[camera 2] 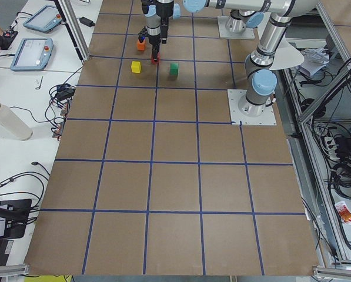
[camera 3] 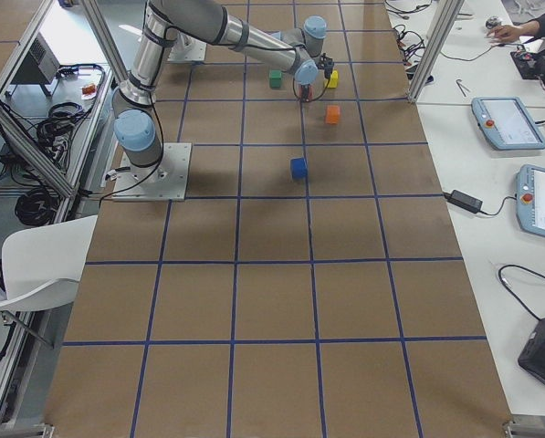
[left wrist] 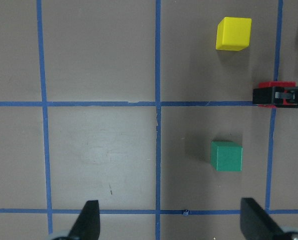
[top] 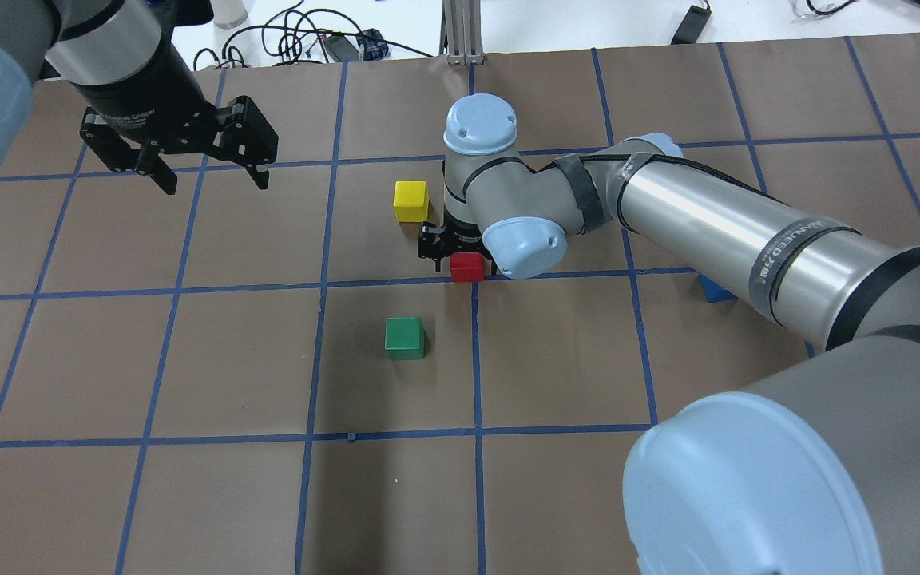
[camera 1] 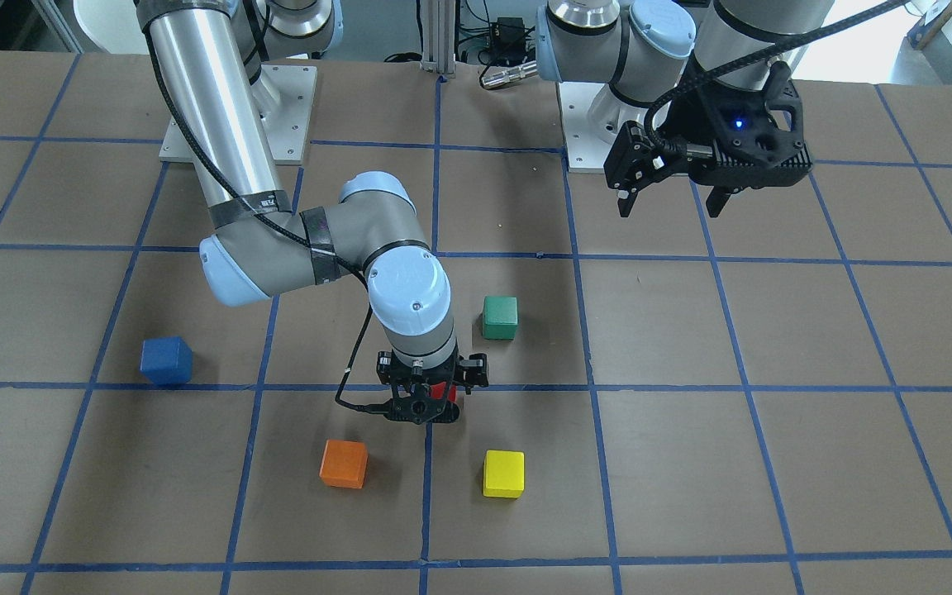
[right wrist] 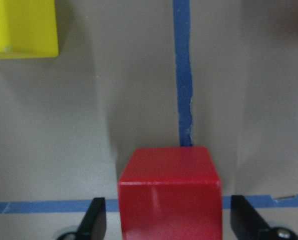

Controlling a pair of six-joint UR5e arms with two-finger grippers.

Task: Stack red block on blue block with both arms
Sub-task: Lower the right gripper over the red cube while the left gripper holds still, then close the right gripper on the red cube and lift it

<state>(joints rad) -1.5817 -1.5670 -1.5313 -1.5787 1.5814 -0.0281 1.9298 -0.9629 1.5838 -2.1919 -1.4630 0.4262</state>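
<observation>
Red marks the cube in play: the red block (top: 466, 267) sits flat on the table (top: 188, 359) at a crossing of the blue tape lines (top: 324, 283), just beside the yellow block (top: 410, 200) and near the green block (top: 404, 337). The right hand (right wrist: 163, 222) is lowered over it, pointing straight down, one finger at each side; the wrist view shows a strip of bare table between each finger (right wrist: 95, 217) and the cube, so the hand is spread and straddling, not gripping. By my reading this pose centres the cube ahead of a squeeze; the step in hand is the pick.

The blue block (camera 1: 166, 361) lies well apart from the red one, on the right arm's side, alone in its grid square with its top face free; the overhead view hides most of it behind the right forearm. The left hand (top: 212, 177) hangs high above the table, fingers wide, holding nothing; it is probably parked there to leave the working arm room.

All cubes, the orange block (camera 1: 343, 463) included, are equal in size, solid, sharp-edged and matte; the flat parallel sides suit a two-finger pinch. The table surface is dull brown sheet; the fingers are black; the arms are silver with light-blue caps.
</observation>
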